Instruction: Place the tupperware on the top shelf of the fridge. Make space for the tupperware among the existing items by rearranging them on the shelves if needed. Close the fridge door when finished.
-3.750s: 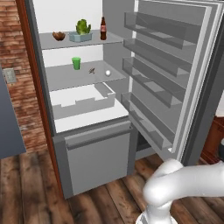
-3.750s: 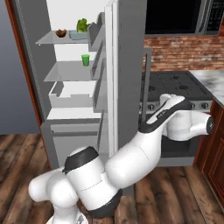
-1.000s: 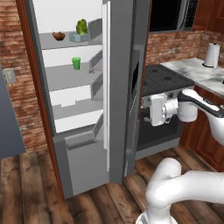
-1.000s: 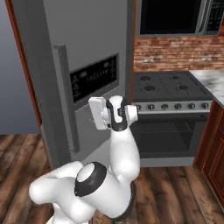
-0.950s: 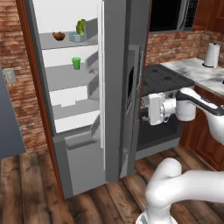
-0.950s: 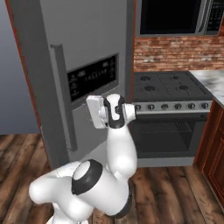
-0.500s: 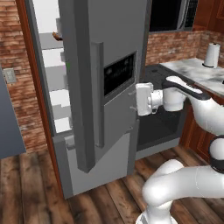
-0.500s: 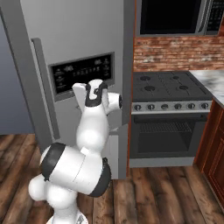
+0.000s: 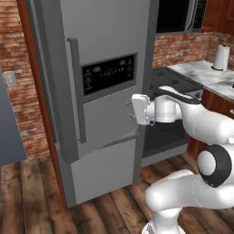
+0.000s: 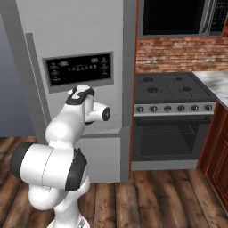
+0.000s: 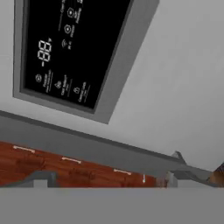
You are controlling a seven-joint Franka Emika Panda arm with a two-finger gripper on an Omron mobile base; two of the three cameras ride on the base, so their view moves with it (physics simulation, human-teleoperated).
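The fridge door stands almost shut. From the left side a narrow gap is left along its handle edge, and the grey front faces out into the room. Its black display panel sits about mid-height, and the long vertical handle runs down the left edge. Below the door is the grey drawer front.

The white arm reaches in from the right, and the tool is right up against the door's face, below the lower right corner of the panel. From the right side the arm bends up in front of the fridge with the hand hidden behind the wrist, close to the door under the panel. The hand camera looks straight at the grey door surface at very close range, with the panel tilted across its upper left and the door's side edge and a strip of wooden cabinets beneath. The tool's jaws are spread wide and hold nothing.

The door covers the fridge interior, so the shelves and whatever is on them cannot be seen.

To the right stands a stove with an oven below, beside a brick wall. A paper towel roll stands on the bench.
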